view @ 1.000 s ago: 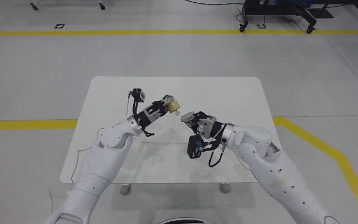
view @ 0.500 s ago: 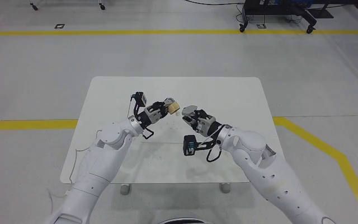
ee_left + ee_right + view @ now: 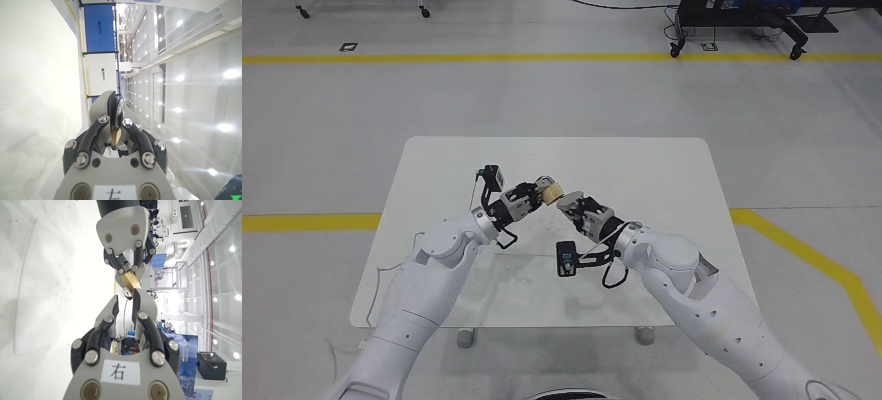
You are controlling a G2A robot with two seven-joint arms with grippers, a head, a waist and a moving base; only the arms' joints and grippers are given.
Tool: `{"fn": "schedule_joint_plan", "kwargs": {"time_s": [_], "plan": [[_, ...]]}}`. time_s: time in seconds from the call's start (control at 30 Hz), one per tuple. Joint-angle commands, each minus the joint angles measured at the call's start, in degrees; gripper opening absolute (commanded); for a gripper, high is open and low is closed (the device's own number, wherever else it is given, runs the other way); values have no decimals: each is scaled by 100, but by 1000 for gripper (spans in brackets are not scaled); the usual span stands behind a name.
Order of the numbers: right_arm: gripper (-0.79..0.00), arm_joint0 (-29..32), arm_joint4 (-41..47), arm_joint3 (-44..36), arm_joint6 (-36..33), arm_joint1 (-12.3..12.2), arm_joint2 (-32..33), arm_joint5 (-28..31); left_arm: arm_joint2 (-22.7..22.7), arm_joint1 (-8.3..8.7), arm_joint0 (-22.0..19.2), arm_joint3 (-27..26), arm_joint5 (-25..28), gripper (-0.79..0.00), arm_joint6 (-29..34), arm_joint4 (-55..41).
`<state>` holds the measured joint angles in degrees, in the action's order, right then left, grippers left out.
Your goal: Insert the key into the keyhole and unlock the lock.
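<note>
Brass padlock (image 3: 130, 280) is held above the table (image 3: 662, 170), clamped in the left gripper (image 3: 130, 273). Small silver key (image 3: 127, 293) looks seated in its keyhole. Both are judged rigid, light and slick. The key's flat head should be pinched broadside. Right gripper (image 3: 125, 299) is spread about the key head, gripping nothing.

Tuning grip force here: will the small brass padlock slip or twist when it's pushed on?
Probably rigid and heavy for its size: the small brass padlock looks like solid metal. Its smooth faces might slip or pivot within the pinch of the left end effector.
</note>
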<state>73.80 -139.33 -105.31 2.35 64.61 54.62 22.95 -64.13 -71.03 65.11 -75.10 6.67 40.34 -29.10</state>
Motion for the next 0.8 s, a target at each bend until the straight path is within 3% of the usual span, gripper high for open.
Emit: {"fn": "schedule_joint_plan", "kwargs": {"time_s": [0.0, 0.1, 0.17, 0.77], "plan": [[-625, -10, 32, 18, -15, 13, -18, -16, 4, -3, -4, 13, 6, -785, 9, 10], [-659, -14, 161, 54, -42, 36, -24, -71, 7, -8, -6, 24, 20, -785, 28, 16], [-785, -17, 330, 99, 20, 52, -11, -118, 4, -10, -5, 30, 46, -785, 24, 25], [-785, 138, 2329, 639, 697, 132, 480, -489, 21, -43, 12, 42, 506, -785, 165, 76]]}}
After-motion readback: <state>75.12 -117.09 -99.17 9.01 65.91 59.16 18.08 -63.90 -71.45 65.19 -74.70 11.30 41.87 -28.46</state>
